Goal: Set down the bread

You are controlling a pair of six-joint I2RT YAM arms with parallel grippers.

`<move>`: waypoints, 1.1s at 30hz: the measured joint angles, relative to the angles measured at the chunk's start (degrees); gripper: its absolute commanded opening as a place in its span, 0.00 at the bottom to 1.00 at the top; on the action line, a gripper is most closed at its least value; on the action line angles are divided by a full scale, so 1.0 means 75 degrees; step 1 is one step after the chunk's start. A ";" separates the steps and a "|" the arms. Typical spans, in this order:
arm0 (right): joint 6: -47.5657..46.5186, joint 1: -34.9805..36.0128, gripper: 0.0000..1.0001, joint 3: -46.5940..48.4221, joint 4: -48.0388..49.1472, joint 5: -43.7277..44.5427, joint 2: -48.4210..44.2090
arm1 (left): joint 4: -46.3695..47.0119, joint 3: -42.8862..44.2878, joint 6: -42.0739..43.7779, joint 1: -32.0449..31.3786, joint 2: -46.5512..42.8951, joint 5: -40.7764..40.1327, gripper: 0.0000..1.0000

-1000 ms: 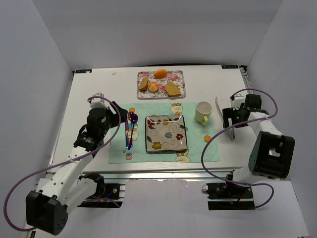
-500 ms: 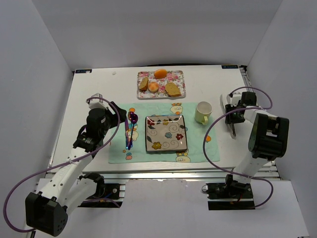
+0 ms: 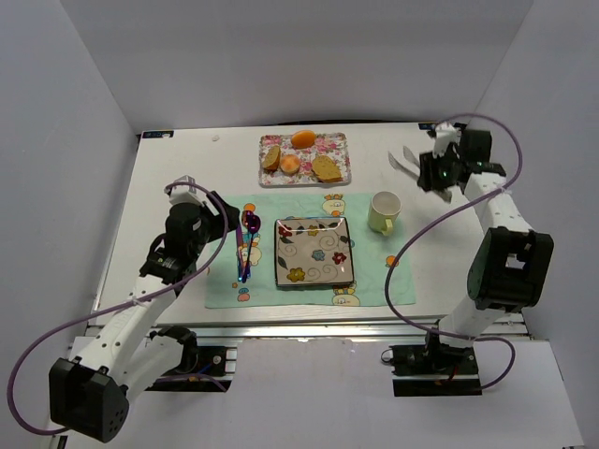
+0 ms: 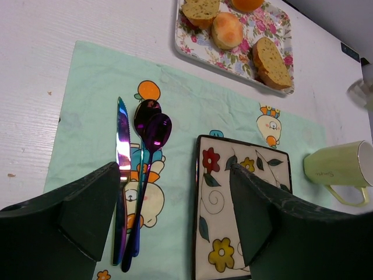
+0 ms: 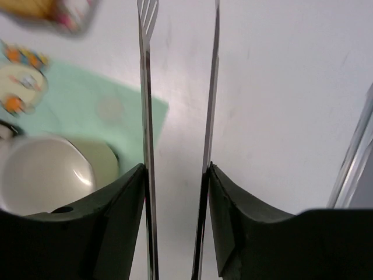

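Note:
The bread (image 3: 326,168) is a flat golden-tan slice lying at the right end of the floral tray (image 3: 340,178) at the back; the left wrist view shows it too, bread (image 4: 271,55). My right gripper (image 3: 434,171) hangs over the far right of the table, shut on metal tongs (image 3: 405,157) whose two arms run forward between its fingers, tongs (image 5: 145,87). The tongs' tips are empty and point toward the tray. My left gripper (image 3: 225,221) hovers open over the green placemat (image 3: 374,281), at its left edge, just left of the cutlery, gripper (image 4: 175,216).
On the tray also lie a brown wedge (image 3: 271,157), a small round bun (image 3: 291,164) and an orange (image 3: 302,139). A pale green cup (image 3: 383,211) stands right of the plate. An iridescent knife (image 4: 122,175) and spoons (image 4: 152,134) lie left of it.
My right gripper closed on the tongs at the table's right side, lifted them and swung back and left toward the tray. The left arm stayed put.

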 measured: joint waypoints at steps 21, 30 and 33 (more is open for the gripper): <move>-0.0131 0.3308 0.38 0.3448 -0.1274 -0.0478 0.2028 | -0.0358 0.0085 -0.0017 0.0000 -0.0609 -0.0248 0.85; -0.0612 0.3625 0.38 0.3308 -0.1445 0.0187 0.1979 | -0.0338 0.0050 -0.0087 0.0000 -0.0673 -0.0280 0.85; -0.0691 0.3742 0.40 0.3174 -0.1504 0.0356 0.1964 | -0.0335 0.0050 -0.0087 0.0000 -0.0609 -0.0274 0.85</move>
